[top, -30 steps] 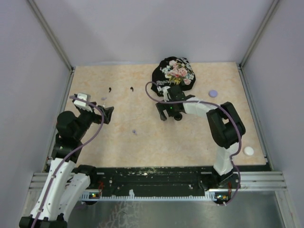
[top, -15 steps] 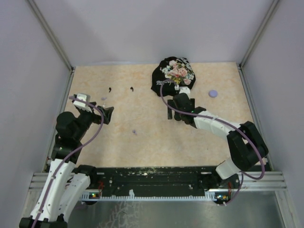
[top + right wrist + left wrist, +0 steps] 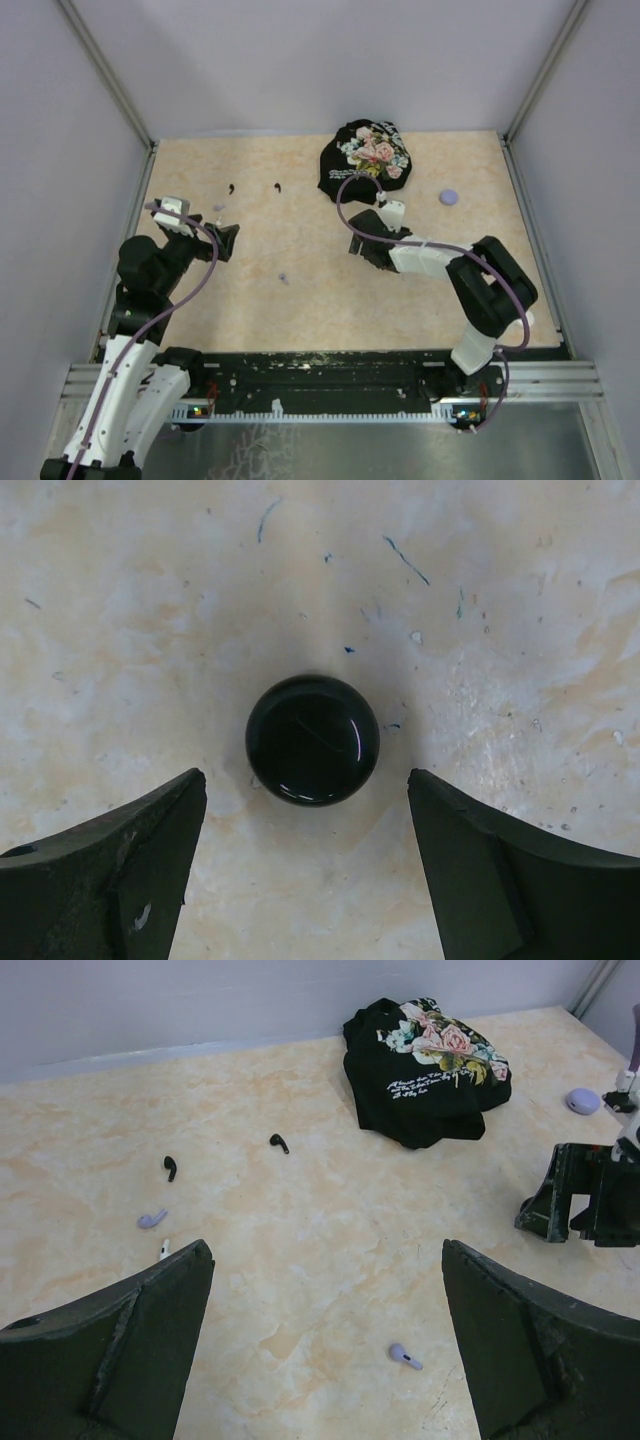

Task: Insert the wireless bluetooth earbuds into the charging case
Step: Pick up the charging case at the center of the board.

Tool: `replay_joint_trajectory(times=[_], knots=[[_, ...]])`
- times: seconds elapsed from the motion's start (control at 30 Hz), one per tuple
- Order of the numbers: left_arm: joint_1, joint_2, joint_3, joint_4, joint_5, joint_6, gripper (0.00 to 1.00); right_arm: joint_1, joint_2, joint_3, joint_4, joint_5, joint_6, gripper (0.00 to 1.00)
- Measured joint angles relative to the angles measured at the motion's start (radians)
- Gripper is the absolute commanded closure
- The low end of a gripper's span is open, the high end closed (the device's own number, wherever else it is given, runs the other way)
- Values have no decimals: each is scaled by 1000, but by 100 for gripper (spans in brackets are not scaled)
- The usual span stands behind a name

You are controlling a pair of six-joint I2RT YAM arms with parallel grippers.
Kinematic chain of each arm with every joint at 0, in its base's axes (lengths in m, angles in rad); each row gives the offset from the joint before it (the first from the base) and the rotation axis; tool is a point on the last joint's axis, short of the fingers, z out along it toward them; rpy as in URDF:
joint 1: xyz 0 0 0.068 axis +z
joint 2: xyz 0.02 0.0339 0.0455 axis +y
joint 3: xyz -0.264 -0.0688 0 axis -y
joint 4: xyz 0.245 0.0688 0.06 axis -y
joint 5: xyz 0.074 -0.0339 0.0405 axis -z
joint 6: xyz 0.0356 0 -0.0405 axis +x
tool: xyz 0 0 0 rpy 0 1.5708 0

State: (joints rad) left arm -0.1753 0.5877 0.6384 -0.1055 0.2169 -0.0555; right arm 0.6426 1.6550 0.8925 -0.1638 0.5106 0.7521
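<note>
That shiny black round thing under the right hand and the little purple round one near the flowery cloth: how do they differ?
Colour: the black puck is dark and glossy, the lavender puck pale.
Place: the black puck lies between the open fingers of the right hand, not touched by them; the lavender puck sits alone, to the right of the floral cloth.
Both are round.

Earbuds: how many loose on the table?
5. Black earbud, second black earbud nearer the cloth, lavender earbud and white earbud beside each other, another lavender earbud apart from the rest. More may hide under the cloth.
</note>
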Motion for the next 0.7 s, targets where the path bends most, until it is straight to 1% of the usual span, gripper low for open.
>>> replay_joint_trajectory(times=[0.1,0.2,0.4,0.43,0.57,0.7], knots=[[-3,0,0,0,-6,0,0,13,42,2,1,37,47,23],[-6,0,0,0,-9,0,0,18,51,7,7,61,82,26],[-8,2,0,-1,-18,0,0,18,90,40,14,106,112,31],[-8,2,0,-1,-18,0,0,18,95,43,17,110,115,35],[-9,6,0,-3,-22,0,0,18,109,54,16,130,120,40],[-10,8,0,-3,-23,0,0,18,117,59,13,143,117,50]])
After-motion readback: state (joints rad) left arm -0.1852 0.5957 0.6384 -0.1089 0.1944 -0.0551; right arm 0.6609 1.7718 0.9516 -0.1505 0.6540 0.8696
